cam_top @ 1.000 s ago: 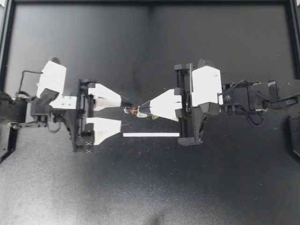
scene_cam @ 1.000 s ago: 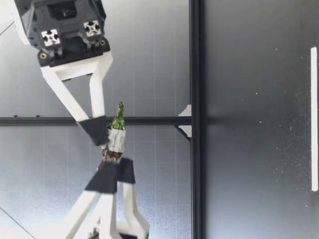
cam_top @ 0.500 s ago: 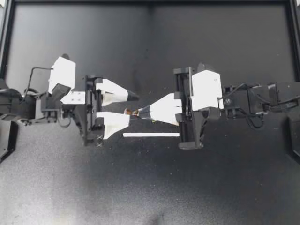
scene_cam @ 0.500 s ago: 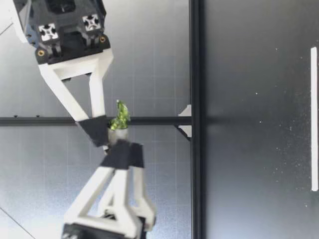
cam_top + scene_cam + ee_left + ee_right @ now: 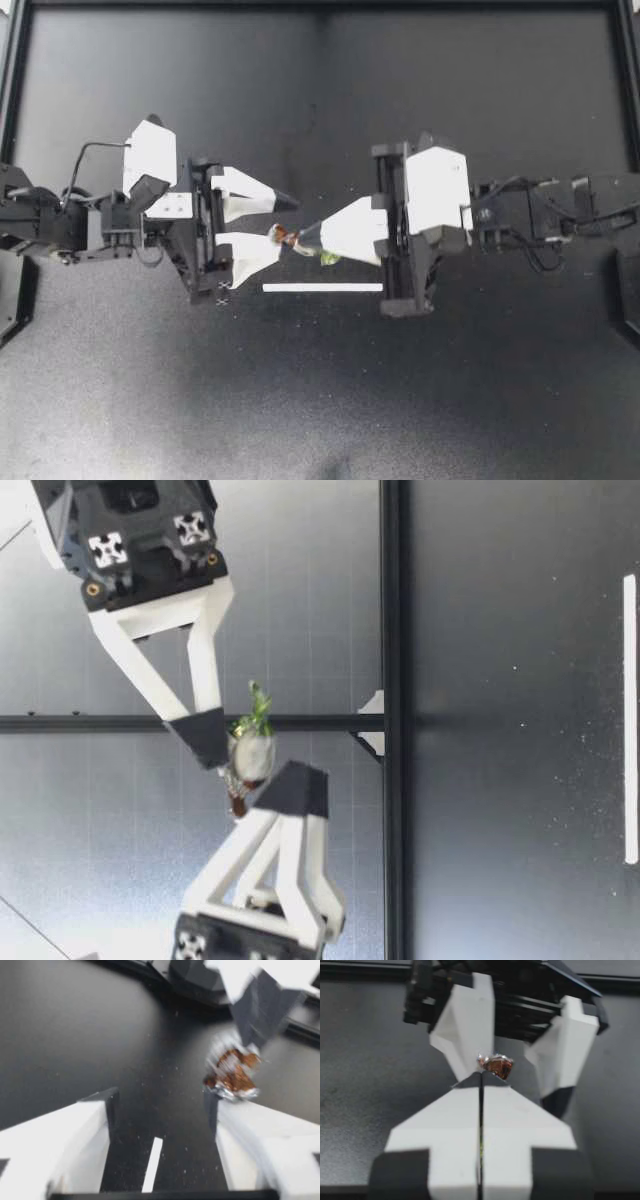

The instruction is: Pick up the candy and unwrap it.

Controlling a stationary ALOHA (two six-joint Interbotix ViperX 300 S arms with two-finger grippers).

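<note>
The right claw (image 5: 306,237) is fully closed, clamping the candy (image 5: 286,238) at its fingertips, clear of the surface (image 5: 320,400). The left claw (image 5: 283,221) is spread wide and grips nothing. The candy's brown, foil-edged end touches one of its fingertips; the other finger stands well apart. A green wrapper tail (image 5: 258,715) projects beside the right claw's tips.

My top camera hangs over the counter (image 5: 320,400) and looks straight down, taking in both arms; my low one sits at counter height, close in, looking across it; each wrist camera peers along its own fingers (image 5: 65,1137) from very near; all four share the candy (image 5: 285,238) and the tips of my left gripper (image 5: 284,221) and my right gripper (image 5: 304,237).
</note>
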